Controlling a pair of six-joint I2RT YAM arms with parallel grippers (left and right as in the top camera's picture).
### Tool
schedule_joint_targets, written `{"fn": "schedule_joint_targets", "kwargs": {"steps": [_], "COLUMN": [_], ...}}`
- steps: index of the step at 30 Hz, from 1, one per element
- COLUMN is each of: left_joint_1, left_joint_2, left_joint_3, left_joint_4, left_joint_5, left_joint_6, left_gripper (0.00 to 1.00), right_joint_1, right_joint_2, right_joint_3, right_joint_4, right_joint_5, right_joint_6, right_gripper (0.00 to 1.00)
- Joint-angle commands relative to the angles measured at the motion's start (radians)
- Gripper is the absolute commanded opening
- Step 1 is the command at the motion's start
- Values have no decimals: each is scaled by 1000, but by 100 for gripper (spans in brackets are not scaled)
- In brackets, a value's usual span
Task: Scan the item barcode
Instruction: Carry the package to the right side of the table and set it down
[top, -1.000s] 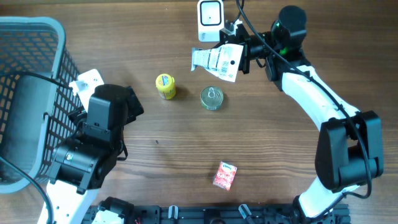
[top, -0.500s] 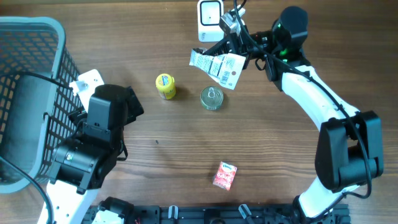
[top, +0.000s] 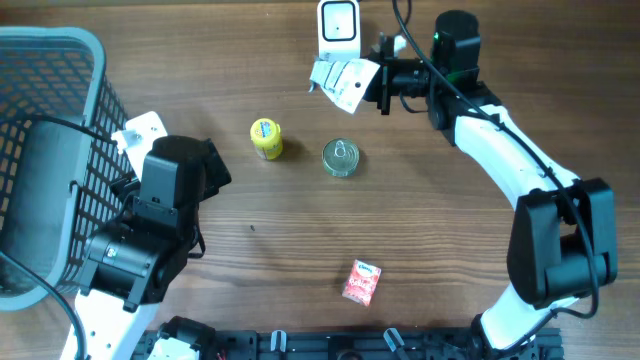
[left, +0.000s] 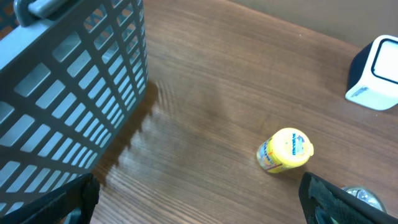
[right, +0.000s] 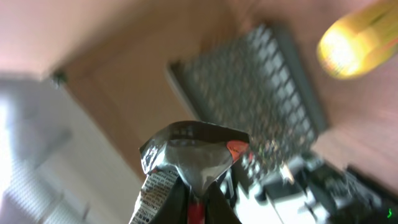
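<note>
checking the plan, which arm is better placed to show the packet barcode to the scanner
Right: the right fingers are shut on the packet next to the scanner. The left fingers are open, empty, far off by the basket.

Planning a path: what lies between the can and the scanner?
The packet, held in the right claw, sits between can and scanner in the overhead view.

Overhead looks straight down on the whole table (top: 300, 250). Left wrist sits high and angled, close on the basket (left: 74, 93) wall and the yellow tub (left: 285, 150), both shared with overhead. Right wrist is tilted, blurred, tight against the pouch (right: 186, 155).
</note>
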Motion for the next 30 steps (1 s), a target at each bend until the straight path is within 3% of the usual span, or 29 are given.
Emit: {"fn": "schedule_joint_targets", "kwargs": {"steps": [1, 11, 19, 25, 30], "left_joint_1": [6, 6, 6, 6, 6], "left_joint_2": [0, 0, 0, 5, 64], "left_joint_3": [-8, -8, -8, -8, -8], "left_joint_4": [2, 2, 2, 2, 3], "left_joint_5": [4, 4, 4, 4, 4], "left_joint_6": [-18, -17, -18, -18, -18], "left_gripper": [100, 100, 100, 100, 100], "right_joint_1": [-6, -17, -19, -16, 32], "right_joint_2": [11, 11, 11, 11, 12], "right_joint_3": [5, 6, 8, 10, 10], "right_joint_4": [-97, -281, -351, -302, -115], "right_joint_5": [276, 689, 1080, 1144, 1144], "right_joint_6": [-330, -1079, -1446, -1667, -1817], "right_gripper": [5, 5, 5, 5, 5]}}
